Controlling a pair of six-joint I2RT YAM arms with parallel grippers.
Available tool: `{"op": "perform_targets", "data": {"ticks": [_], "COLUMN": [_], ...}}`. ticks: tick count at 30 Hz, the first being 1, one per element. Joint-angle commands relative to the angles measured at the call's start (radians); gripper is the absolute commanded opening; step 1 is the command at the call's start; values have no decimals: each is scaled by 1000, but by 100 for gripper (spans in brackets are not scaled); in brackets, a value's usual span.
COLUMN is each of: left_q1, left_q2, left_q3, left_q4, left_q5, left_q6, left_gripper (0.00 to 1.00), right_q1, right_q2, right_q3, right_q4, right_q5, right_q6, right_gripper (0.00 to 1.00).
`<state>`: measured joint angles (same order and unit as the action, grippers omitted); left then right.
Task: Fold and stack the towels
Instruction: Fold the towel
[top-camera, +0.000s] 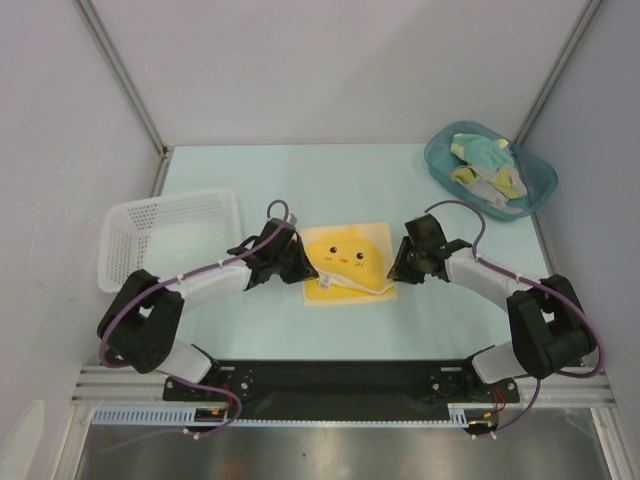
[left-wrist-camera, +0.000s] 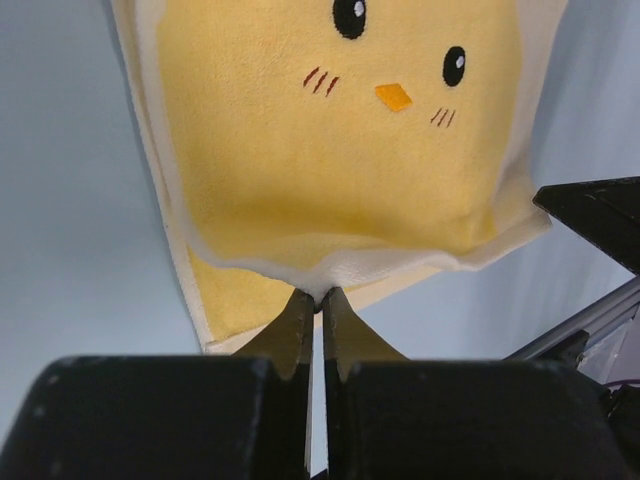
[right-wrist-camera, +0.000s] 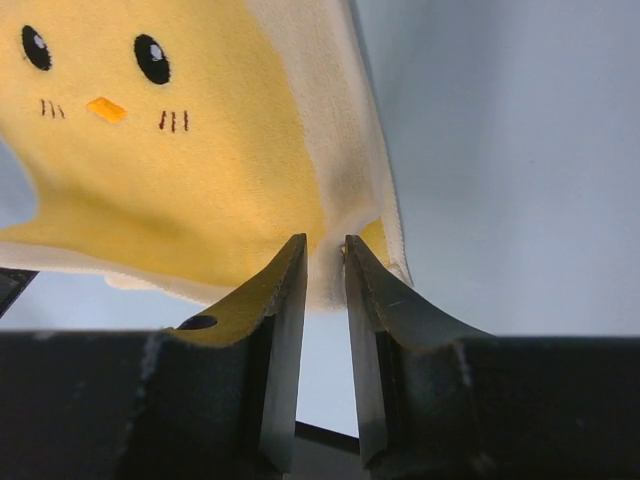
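**First speaker:** One towel, the chick towel (top-camera: 345, 262), was found lying face up near the middle of the table (top-camera: 260, 180). A second layer was seen under its near edge, so a fold was judged to be in hand rather than finished.

**Second speaker:** How was it held?

**First speaker:** On its left side the cream border was nipped at the very tips of the left gripper (left-wrist-camera: 318, 298), whose jaws were pressed together on the cloth. On the right side the right gripper (right-wrist-camera: 325, 245) was set over the border, its jaws a narrow gap apart with cloth between them. Whether that cloth was truly clamped could not be told.

**Second speaker:** And what was seen farther out?

**First speaker:** The other towels (top-camera: 485, 170) were heaped in the teal tub (top-camera: 535, 190) at the far right corner, well apart from the chick towel. Nothing was seen stacked anywhere. The white basket (top-camera: 165, 240) was placed at the left side of the table.

**Second speaker:** What was called for next?

**First speaker:** A firm hold on the right was judged to be needed first. Both nipped edges would then have to be raised together and carried over evenly, so that border was laid on border and no skewed crease was pressed in.
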<state>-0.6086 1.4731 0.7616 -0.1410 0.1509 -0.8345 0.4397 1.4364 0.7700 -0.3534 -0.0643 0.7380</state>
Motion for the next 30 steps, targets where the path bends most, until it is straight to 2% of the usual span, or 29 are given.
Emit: {"op": "perform_targets", "data": {"ticks": [1, 5, 6, 8, 9, 12, 15, 18, 24, 28, 30], "left_q1": [1, 1, 1, 1, 0, 1, 1, 1, -3, -5, -5], "left_q2": [4, -10, -13, -22, -34, -54, -62, -65, -79, -69, -60], "left_q3": [44, 28, 24, 8, 2, -28, -51, -67, -93, -93, -88], "left_q4": [7, 1, 0, -11, -12, -14, -5, 3, 34, 41, 37], "left_q5": [-17, -17, -17, -22, -22, -25, -22, -11, 12, 16, 19], "left_q6": [26, 21, 20, 9, 8, -9, -26, -44, -90, -104, -110], "left_gripper": [0, 4, 14, 25, 37, 49, 56, 60, 60, 52, 43], "right_q1": [5, 5, 5, 5, 5, 7, 7, 10, 22, 22, 22], "right_q2": [4, 7, 9, 12, 12, 10, 10, 9, -8, -8, -8], "right_q3": [46, 37, 32, 28, 23, 18, 18, 17, -1, -14, -6], "right_q4": [-12, 2, 5, 13, 16, 27, 33, 34, 44, 56, 54], "right_q5": [12, 11, 9, 8, 6, -2, -3, -5, -11, -15, -14], "right_q6": [-38, -29, -29, -23, -23, -15, -14, -12, -6, 0, -8], "right_gripper": [28, 18, 16, 11, 10, 6, 6, 5, 5, 3, 1]}}
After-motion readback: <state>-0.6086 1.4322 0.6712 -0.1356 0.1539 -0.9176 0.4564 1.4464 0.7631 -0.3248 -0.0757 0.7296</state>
